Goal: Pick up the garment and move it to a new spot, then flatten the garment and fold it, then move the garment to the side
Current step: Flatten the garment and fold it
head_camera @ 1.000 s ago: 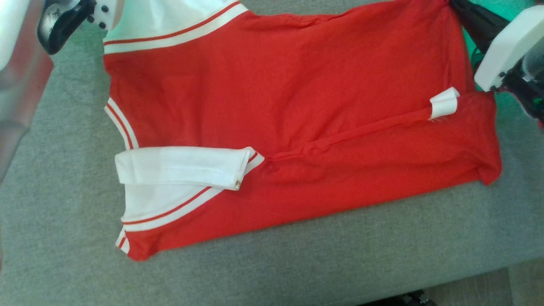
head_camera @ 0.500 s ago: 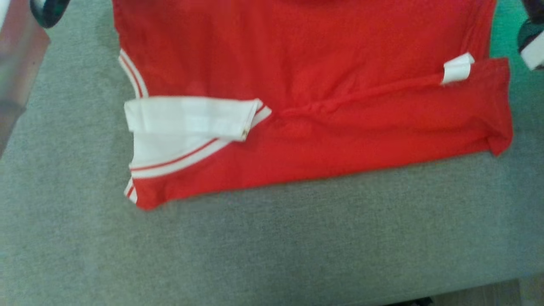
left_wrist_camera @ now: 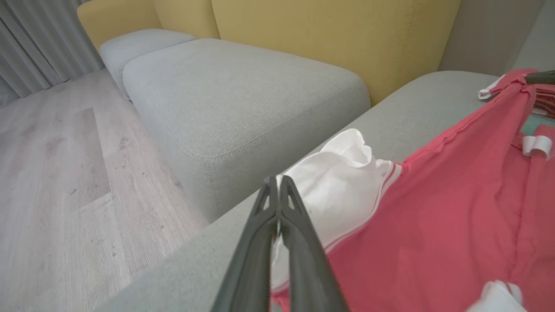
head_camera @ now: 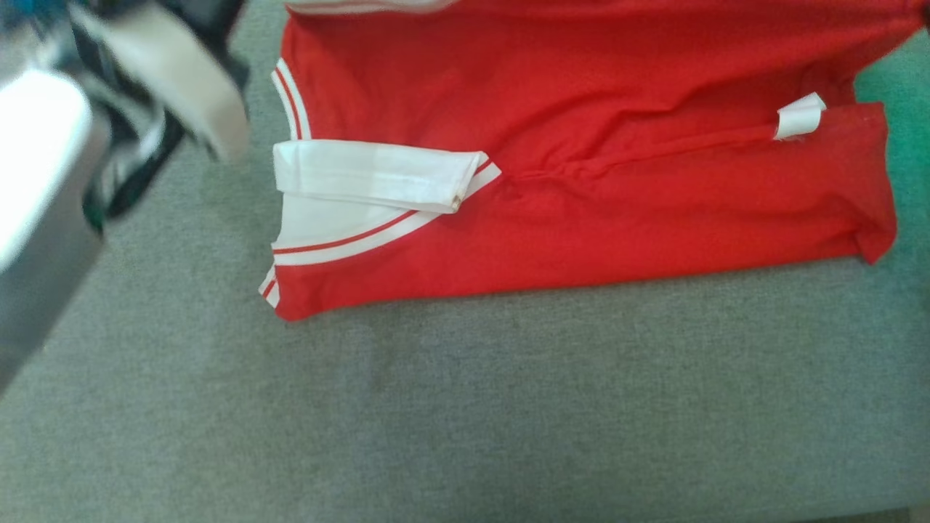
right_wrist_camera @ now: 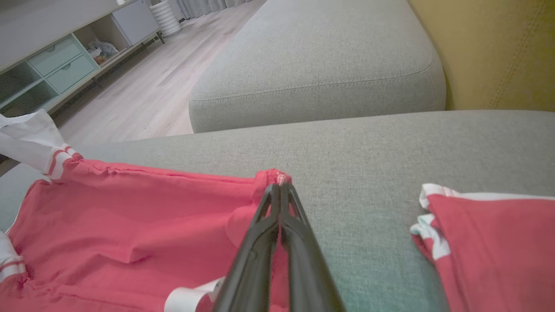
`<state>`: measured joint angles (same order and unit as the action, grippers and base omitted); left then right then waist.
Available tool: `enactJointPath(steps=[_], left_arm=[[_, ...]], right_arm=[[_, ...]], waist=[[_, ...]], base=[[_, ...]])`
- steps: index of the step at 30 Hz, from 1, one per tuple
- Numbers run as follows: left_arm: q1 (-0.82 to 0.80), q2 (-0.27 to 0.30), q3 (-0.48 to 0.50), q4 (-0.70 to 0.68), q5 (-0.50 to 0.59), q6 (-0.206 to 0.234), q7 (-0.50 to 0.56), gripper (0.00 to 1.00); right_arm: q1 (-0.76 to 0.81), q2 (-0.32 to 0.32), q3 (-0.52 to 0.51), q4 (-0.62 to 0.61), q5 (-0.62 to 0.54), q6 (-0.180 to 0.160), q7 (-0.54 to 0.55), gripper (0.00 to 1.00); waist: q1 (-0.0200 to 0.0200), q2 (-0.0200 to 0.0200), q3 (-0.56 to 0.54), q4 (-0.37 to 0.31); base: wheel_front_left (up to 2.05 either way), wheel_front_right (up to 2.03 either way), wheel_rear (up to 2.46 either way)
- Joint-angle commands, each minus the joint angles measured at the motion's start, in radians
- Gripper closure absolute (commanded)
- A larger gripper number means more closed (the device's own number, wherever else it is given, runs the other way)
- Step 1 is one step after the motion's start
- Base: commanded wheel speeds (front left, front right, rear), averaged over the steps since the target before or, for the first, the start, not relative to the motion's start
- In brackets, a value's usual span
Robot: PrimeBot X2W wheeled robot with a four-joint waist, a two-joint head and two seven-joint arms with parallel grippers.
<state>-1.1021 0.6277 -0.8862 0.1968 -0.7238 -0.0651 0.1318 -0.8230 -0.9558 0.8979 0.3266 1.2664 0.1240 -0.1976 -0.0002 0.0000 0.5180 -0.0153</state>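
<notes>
Red jersey [head_camera: 581, 181] lies at twelve o'clock on the grey cushion [head_camera: 508, 407], left gripper [left_wrist_camera: 277, 182] clamped on its white sleeve [left_wrist_camera: 342, 190], right gripper [right_wrist_camera: 279, 184] on the hem [right_wrist_camera: 269, 177]: folding step, I reckon, next drawing both edges evenly toward six o'clock.

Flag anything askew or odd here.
The jersey isn't flat: its near sleeve is doubled back on itself, a raised crease runs from there to the upturned tag, and the near right corner is bunched.

Soft daylight; head view blurred at upper left.
</notes>
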Motion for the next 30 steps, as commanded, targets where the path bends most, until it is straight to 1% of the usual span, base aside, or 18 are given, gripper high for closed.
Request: enactJointPath(steps=[1,5,9,14,15,20,23,24,25,26,27,30], left_arm=[[-0.003,0.066,0.042,-0.063,-0.009,0.022,0.003,1.0],[0.118,0.13,0.04,-0.196,-0.02,0.091,-0.005,1.0],[0.227,0.181,0.043,-0.289,-0.036,0.156,-0.023,1.0],[0.333,0.223,0.034,-0.379,-0.048,0.215,-0.041,1.0],[0.333,0.223,0.034,-0.379,-0.048,0.215,-0.041,1.0],[0.415,0.245,0.018,-0.432,-0.052,0.263,-0.055,1.0],[0.465,0.229,0.0,-0.436,-0.059,0.288,-0.069,1.0],[0.481,0.219,-0.006,-0.433,-0.062,0.293,-0.077,0.94],[0.496,0.21,-0.012,-0.426,-0.063,0.3,-0.087,0.65],[0.509,0.199,-0.019,-0.417,-0.059,0.308,-0.098,0.06],[0.521,0.185,-0.02,-0.406,-0.055,0.322,-0.115,0.0],[0.558,0.131,-0.01,-0.361,-0.028,0.391,-0.199,0.0]], right_arm=[[0.054,-0.055,-0.005,-0.016,0.008,0.007,-0.015,1.0],[0.117,-0.067,-0.019,-0.024,0.017,0.007,-0.035,1.0],[0.178,-0.072,-0.042,-0.035,0.018,0.007,-0.05,1.0],[0.247,-0.07,-0.083,-0.051,0.009,0.007,-0.059,1.0],[0.247,-0.07,-0.083,-0.051,0.009,0.007,-0.059,1.0],[0.324,-0.064,-0.122,-0.075,-0.002,0.007,-0.063,1.0],[0.371,-0.044,-0.134,-0.08,-0.01,0.007,-0.063,1.0],[0.383,-0.034,-0.139,-0.076,-0.012,0.007,-0.063,0.95],[0.393,-0.023,-0.145,-0.068,-0.014,0.007,-0.063,0.22],[0.401,-0.011,-0.153,-0.059,-0.018,0.007,-0.063,0.0],[0.409,0.004,-0.167,-0.047,-0.019,0.007,-0.063,0.0],[0.441,0.065,-0.248,-0.023,-0.033,0.007,-0.064,0.0]], waist=[[0.0002,0.0,-0.004,0.004],[0.0002,0.0,-0.01,0.01],[0.0002,0.0,-0.02,0.012],[0.0002,0.0,-0.031,0.012],[0.0002,0.0,-0.031,0.012],[0.0002,0.0,-0.039,0.013],[0.0002,0.0,-0.042,0.012],[0.0002,0.0,-0.043,0.011],[0.0002,0.0,-0.043,0.01],[0.0002,0.0,-0.044,0.009],[0.0002,0.0,-0.046,0.009],[0.0002,0.0,-0.064,0.007]], base=[[0.0,0.0,0.0],[0.0,0.0,0.0],[0.0,0.0,0.0],[0.0,0.0,0.0],[0.0,0.0,0.0],[0.0,0.0,0.0],[0.0,0.0,0.0],[0.0,0.0,0.0],[0.0,0.0,0.0],[0.0,0.0,0.0],[0.0,0.0,0.0],[0.0,0.0,0.0]])
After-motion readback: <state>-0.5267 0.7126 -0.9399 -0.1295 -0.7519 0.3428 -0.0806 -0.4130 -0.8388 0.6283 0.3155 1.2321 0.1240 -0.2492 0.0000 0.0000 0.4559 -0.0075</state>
